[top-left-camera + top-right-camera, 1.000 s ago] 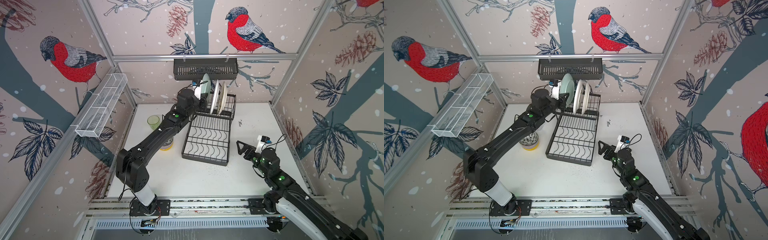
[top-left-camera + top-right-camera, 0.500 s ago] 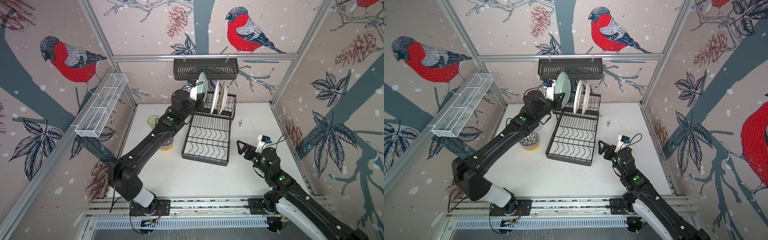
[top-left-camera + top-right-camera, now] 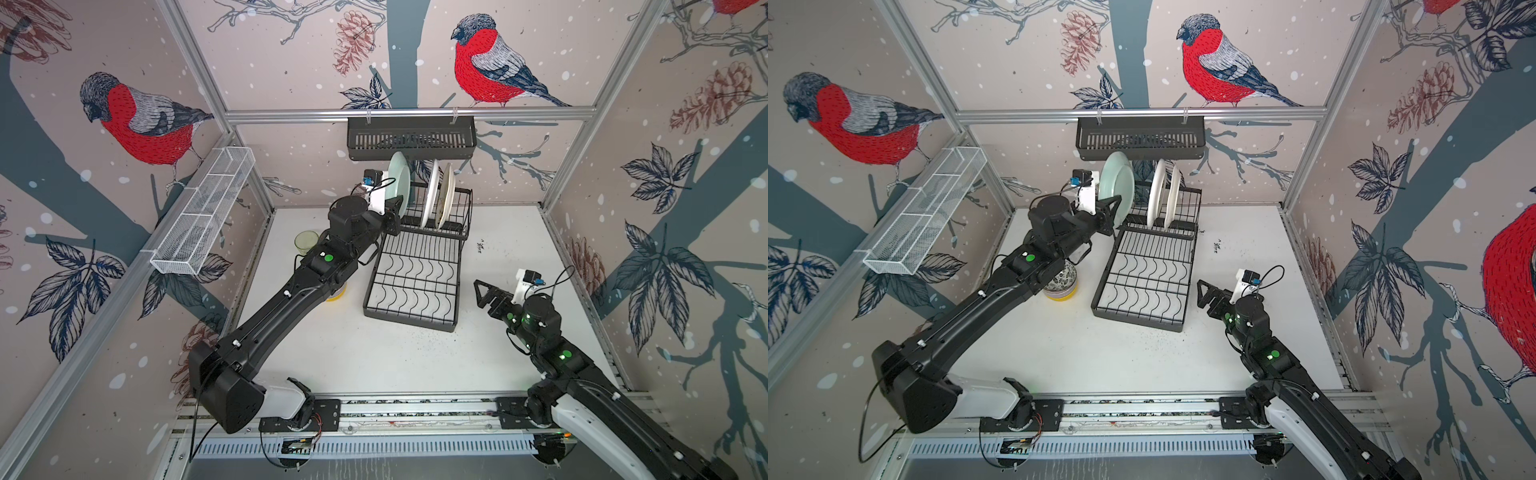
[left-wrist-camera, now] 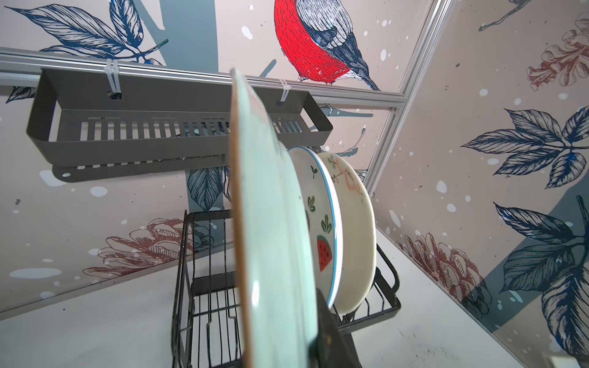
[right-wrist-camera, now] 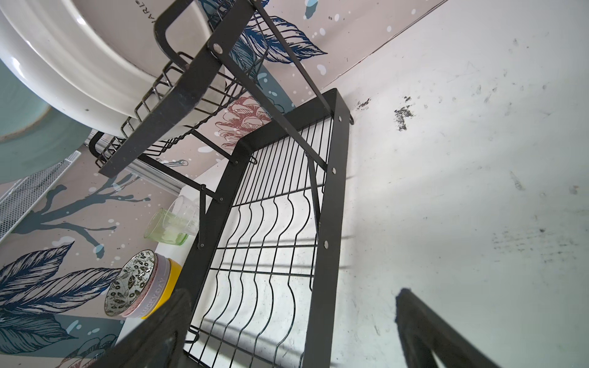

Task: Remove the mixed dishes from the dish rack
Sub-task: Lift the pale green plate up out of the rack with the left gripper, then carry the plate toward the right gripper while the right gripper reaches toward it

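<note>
I see the left tool (image 3: 395,214) clamped on the lower rim of the pale green plate (image 3: 399,178). The plate stands on edge, raised above the upper tier at the left end of the dish rack (image 3: 415,266); whether its rim touches the wires I cannot tell. In the left wrist view the pale green plate (image 4: 271,239) fills the centre, with one dark finger (image 4: 328,325) pressed on its face.

The white fruit-patterned plate (image 3: 432,193) and the cream plate (image 3: 446,195) stand upright in the slotted upper tier, just beside each other. The lower grid tray carries nothing.

Left of the rack on the worktop (image 3: 374,353) I see the green glass (image 3: 305,241) and a stack of bowls, yellow bowl (image 3: 1061,294) at the bottom, partly under the left arm.

The right tool (image 3: 484,291) hovers above the worktop right of the rack, its jaws spread wide with nothing between them.
</note>
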You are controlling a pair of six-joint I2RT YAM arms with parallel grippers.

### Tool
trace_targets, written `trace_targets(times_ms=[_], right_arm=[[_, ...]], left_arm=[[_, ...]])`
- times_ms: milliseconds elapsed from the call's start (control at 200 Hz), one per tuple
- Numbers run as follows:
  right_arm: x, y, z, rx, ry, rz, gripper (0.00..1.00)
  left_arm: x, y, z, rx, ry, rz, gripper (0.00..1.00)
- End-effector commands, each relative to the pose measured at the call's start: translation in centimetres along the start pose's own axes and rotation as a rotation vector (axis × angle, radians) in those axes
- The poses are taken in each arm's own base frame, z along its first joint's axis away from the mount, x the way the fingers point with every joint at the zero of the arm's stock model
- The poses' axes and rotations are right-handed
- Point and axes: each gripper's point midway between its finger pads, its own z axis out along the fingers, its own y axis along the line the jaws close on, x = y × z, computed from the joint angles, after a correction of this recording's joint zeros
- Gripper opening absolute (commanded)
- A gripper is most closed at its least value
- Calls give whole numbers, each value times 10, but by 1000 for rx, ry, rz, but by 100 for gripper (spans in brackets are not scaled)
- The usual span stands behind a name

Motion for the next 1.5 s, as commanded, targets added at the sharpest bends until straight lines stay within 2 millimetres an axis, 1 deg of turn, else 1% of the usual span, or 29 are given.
trace_targets(times_ms=[0, 260, 430, 655, 715, 870, 965, 1066, 1076, 1091, 1146, 1211, 1301, 1491], right_arm=[[-4, 3, 0, -8, -9, 17, 100], [0, 7, 0, -26, 20, 56, 100], [1, 15, -1, -55, 46, 77, 100], [-2, 20, -4, -78, 38, 86, 100], [-3, 24, -4, -97, 41, 94, 100], [-3, 31, -3, -126, 55, 116, 100], [-4, 31, -4, -120, 53, 119, 100], [-5, 30, -5, -115, 48, 122, 100], [-5, 30, -5, -114, 47, 123, 100], [-5, 30, -5, -115, 47, 124, 100], [-6, 30, -5, -117, 46, 127, 100], [-7, 31, -6, -119, 45, 130, 100], [-7, 31, -5, -119, 46, 138, 100], [-7, 34, -6, -129, 59, 143, 100]], left_arm=[[-40, -6, -17, 16, -160, -18, 0], [-42, -13, -48, 59, -191, -49, 0], [-40, -17, -65, 89, -186, -46, 0], [-19, -17, -86, 107, -162, -38, 0], [-14, -20, -91, 129, -157, -39, 0], [2, -24, -95, 158, -109, -27, 0], [10, -24, -99, 166, -87, -13, 0], [12, -24, -103, 166, -76, 1, 0], [20, -23, -101, 163, -60, 3, 0], [23, -22, -101, 162, -51, 6, 0], [31, -20, -101, 155, -31, 21, 0], [36, -17, -102, 141, -20, 28, 0], [40, -18, -103, 150, -16, 25, 0], [58, -20, -97, 169, 31, 26, 0]])
